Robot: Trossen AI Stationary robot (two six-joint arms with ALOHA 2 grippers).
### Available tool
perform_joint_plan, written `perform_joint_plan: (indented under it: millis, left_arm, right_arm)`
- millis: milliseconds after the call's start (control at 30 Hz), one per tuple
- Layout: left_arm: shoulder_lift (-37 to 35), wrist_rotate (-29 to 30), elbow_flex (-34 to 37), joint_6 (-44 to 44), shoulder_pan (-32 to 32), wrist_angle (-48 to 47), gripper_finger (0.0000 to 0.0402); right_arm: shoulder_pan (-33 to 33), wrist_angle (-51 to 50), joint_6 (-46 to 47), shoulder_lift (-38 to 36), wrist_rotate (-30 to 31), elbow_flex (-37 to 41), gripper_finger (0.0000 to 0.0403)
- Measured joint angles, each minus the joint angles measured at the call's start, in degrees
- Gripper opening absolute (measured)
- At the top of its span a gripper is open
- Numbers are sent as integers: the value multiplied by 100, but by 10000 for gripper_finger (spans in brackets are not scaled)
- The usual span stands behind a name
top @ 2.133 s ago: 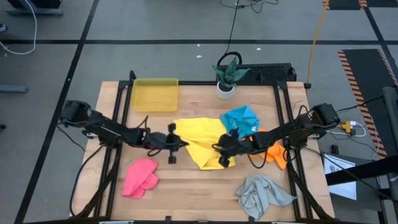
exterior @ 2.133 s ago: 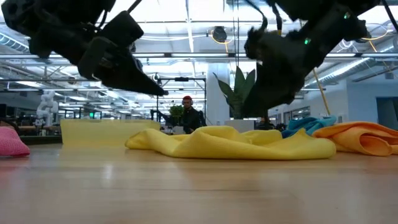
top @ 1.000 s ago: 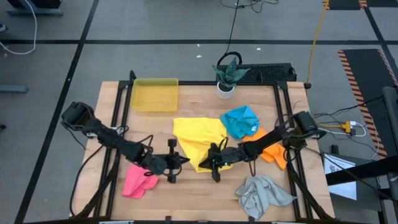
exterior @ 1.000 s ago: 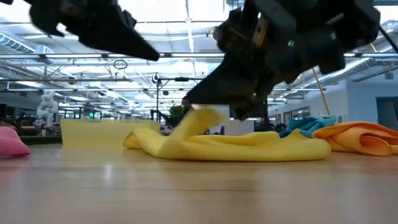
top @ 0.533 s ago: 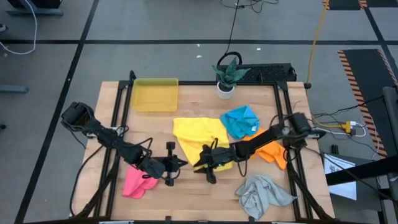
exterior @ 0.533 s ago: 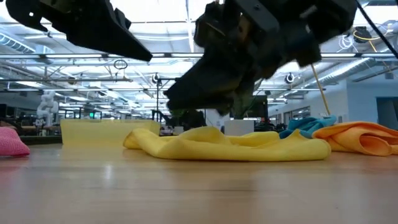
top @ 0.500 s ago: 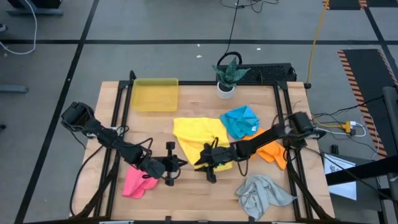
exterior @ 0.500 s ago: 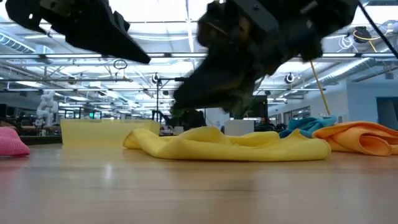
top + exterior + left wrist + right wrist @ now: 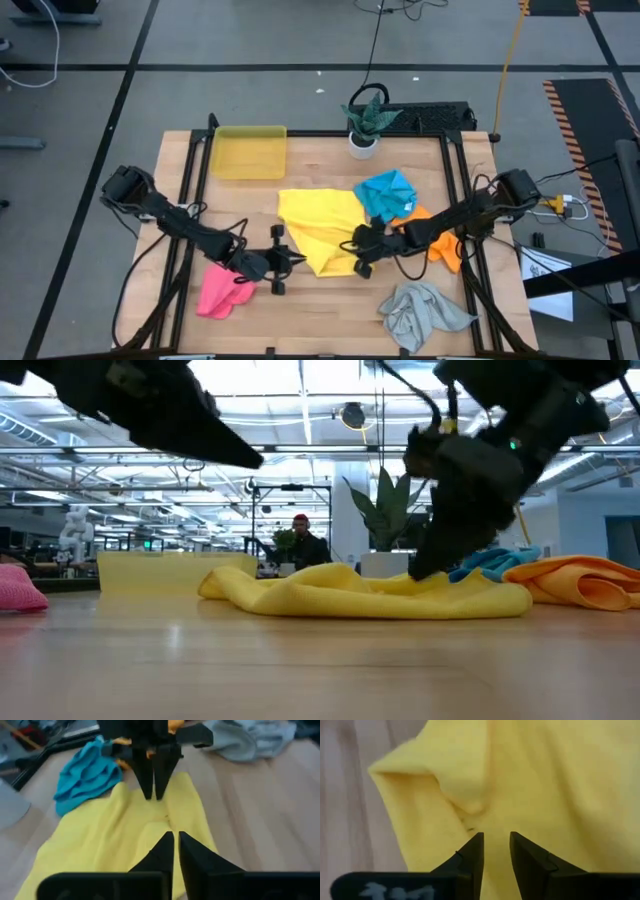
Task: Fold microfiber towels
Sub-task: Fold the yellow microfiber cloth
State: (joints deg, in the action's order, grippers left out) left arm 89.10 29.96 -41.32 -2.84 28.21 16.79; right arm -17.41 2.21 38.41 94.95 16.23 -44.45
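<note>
The yellow towel (image 9: 320, 228) lies rumpled at the table's middle, its near part folded over on itself. My right gripper (image 9: 496, 845) stands open, slanting down over the towel's near right part (image 9: 352, 248). My left gripper (image 9: 296, 260) hovers just off the towel's near left edge, clear above the table (image 9: 235, 452). Its fingers are shut to a thin slit (image 9: 176, 845) with nothing between them. A pink towel (image 9: 222, 290) lies near left, a blue one (image 9: 388, 193) and an orange one (image 9: 443, 243) to the right, and a grey one (image 9: 425, 310) near right. My right gripper has its open fingertips (image 9: 475, 851) right at the yellow towel's surface, beside a raised fold (image 9: 465, 805), coming slanting down from the table's right. Nothing lies between the fingers. I cannot tell whether they touch the cloth.
A translucent yellow tray (image 9: 250, 151) stands at the far left and a potted plant (image 9: 364, 122) at the far edge. Bare wood (image 9: 320, 310) shows along the near edge between the pink and grey towels. A person shows in the room beyond (image 9: 303, 545).
My right gripper had a flap of the yellow towel lifted and carried toward the table's left. It has let go, and the flap has fallen back onto the towel. The gripper has then drawn back toward the right and tipped more steeply downward.
</note>
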Motion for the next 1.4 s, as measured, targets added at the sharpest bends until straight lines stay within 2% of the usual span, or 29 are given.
perform_joint_plan:
  millis: [100, 200, 300, 367, 500, 700, 867, 1000, 1133, 1300, 1400]
  left_arm:
    - [439, -391, -27, 549, -150, 970, 53]
    - [914, -624, -130, 794, -378, 1530, 77]
    - [1252, -804, -328, 808, -641, 1560, 103]
    - [1536, -1181, -631, 697, -849, 1648, 120]
    - [1999, -1678, -1176, 568, -1192, 1000, 151]
    - [2384, -1773, -1885, 551, -1486, -619, 167]
    - [2664, -2090, -2145, 723, -1647, -635, 155]
    - [2703, -2129, -2146, 725, -1724, -816, 133]
    - [2665, -2158, -2153, 688, -1754, -1097, 92]
    - [2588, -2119, -2148, 788, -1701, -1249, 13]
    - [2414, -1865, -2137, 820, -1594, -1439, 10]
  right_arm:
    - [-33, 46, 169, 44, 14, 216, 76]
    - [-63, 229, 184, 51, -1, 344, 72]
    - [-95, 373, 96, 55, -6, 348, 70]
    - [-116, 454, -15, 53, -5, 348, 70]
    - [-185, 596, -175, 57, -23, 369, 70]
    - [-334, 785, -216, 150, -3, 408, 70]
    - [-444, 921, -243, 152, -3, 534, 70]
    - [-525, 1103, -218, 141, 11, 658, 70]
    - [-568, 1098, -210, 127, 24, 696, 68]
    - [-570, 1137, -312, 125, 24, 707, 51]
    - [-575, 1143, -352, 125, 20, 707, 38]
